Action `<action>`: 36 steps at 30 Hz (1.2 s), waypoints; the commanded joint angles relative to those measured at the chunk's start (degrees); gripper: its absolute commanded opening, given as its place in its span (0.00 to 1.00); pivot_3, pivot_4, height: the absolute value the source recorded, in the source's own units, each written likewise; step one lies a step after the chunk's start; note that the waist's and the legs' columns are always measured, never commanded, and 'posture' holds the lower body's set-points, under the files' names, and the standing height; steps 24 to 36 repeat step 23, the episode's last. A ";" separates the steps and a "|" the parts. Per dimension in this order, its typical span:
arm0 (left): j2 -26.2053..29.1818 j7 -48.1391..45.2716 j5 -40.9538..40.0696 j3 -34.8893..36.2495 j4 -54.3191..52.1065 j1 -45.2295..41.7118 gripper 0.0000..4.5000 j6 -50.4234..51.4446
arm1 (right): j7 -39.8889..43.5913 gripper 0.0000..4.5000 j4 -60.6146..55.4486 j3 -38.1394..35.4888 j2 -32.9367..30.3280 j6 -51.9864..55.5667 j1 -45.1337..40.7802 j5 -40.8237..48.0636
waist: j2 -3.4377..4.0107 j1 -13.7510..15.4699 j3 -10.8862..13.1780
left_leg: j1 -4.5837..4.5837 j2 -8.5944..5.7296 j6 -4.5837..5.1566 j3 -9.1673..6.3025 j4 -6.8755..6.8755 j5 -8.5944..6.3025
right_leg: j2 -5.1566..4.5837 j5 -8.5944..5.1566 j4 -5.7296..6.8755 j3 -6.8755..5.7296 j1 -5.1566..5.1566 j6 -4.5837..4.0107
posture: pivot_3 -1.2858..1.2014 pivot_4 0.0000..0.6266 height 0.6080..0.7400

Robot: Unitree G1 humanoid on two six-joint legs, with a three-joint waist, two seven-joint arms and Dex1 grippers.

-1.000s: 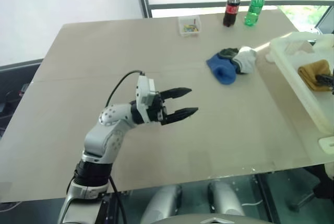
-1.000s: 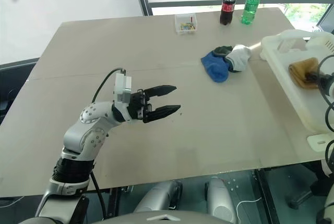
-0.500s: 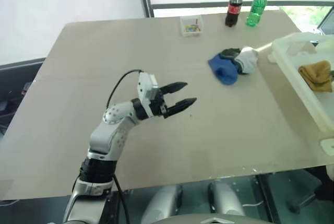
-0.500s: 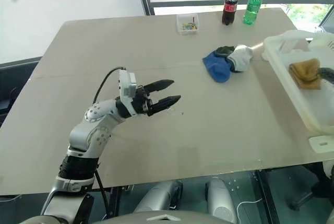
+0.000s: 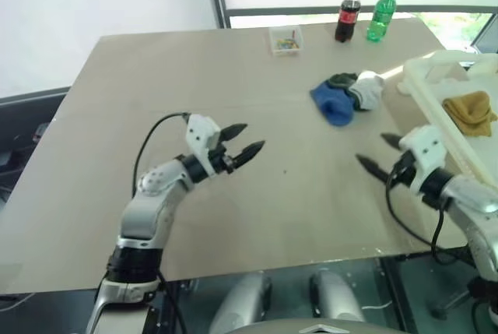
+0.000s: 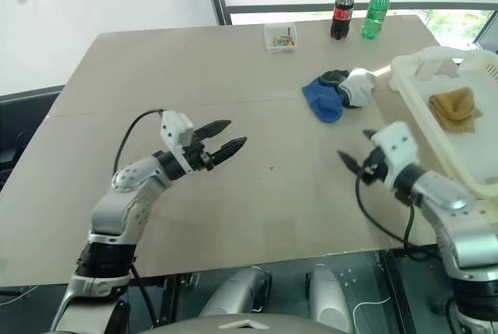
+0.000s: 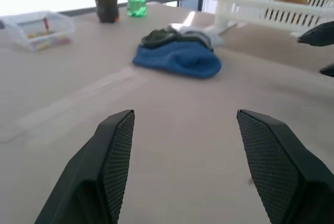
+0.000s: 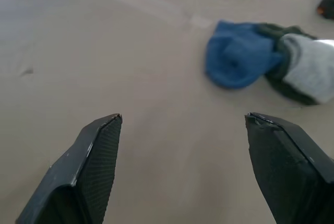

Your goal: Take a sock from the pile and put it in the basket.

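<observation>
grippers first, nearest the robot: the left gripper hangs over bare table with its fingers spread and nothing between them; the right gripper sits low over the table just beside the basket, fingers also spread wide and empty. beyond both lies the pile, a blue sock nearest, a grey-white one and a dark one behind it, well apart from either gripper. a mustard sock already lies in the basket. farther back stand a small clear box and two bottles. judging by this, the step is the reach for another sock; the right gripper points toward the pile and needs to travel forward, drop over the blue sock and close.
</observation>
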 commanded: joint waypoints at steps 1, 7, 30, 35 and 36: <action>3.15 -1.75 -2.72 4.56 -5.30 4.42 0.73 0.20 | 3.84 0.99 -0.51 -2.36 -1.95 -4.49 1.55 0.19 | -0.02 -0.06 0.01 | 0.01 0.01 0.00 -0.01 0.00 0.00 | 0.01 0.00 0.01 0.00 0.01 0.00 | 0.52 0.24 1.00; 8.64 -5.07 -7.03 12.32 -9.28 16.00 0.73 1.71 | 9.28 0.99 -1.30 -6.79 -4.69 -6.99 7.68 2.78 | -0.02 0.23 0.03 | 0.06 0.08 0.18 -0.03 -0.08 -0.12 | 0.03 -0.01 -0.03 -0.04 0.05 -0.01 | 0.52 0.24 1.00; 10.54 -8.01 -8.35 13.67 -10.03 19.91 0.99 0.77 | 10.82 1.00 -1.65 -8.48 -4.91 -7.65 9.09 3.23 | -0.07 0.95 0.06 | 0.11 0.08 0.25 -0.06 -0.05 -0.18 | 0.00 -0.01 -0.10 -0.11 0.20 -0.01 | 0.52 0.24 1.00; 10.54 -8.01 -8.35 13.67 -10.03 19.91 0.99 0.77 | 10.82 1.00 -1.65 -8.48 -4.91 -7.65 9.09 3.23 | -0.07 0.95 0.06 | 0.11 0.08 0.25 -0.06 -0.05 -0.18 | 0.00 -0.01 -0.10 -0.11 0.20 -0.01 | 0.52 0.24 1.00; 10.54 -8.01 -8.35 13.67 -10.03 19.91 0.99 0.77 | 10.82 1.00 -1.65 -8.48 -4.91 -7.65 9.09 3.23 | -0.07 0.95 0.06 | 0.11 0.08 0.25 -0.06 -0.05 -0.18 | 0.00 -0.01 -0.10 -0.11 0.20 -0.01 | 0.52 0.24 1.00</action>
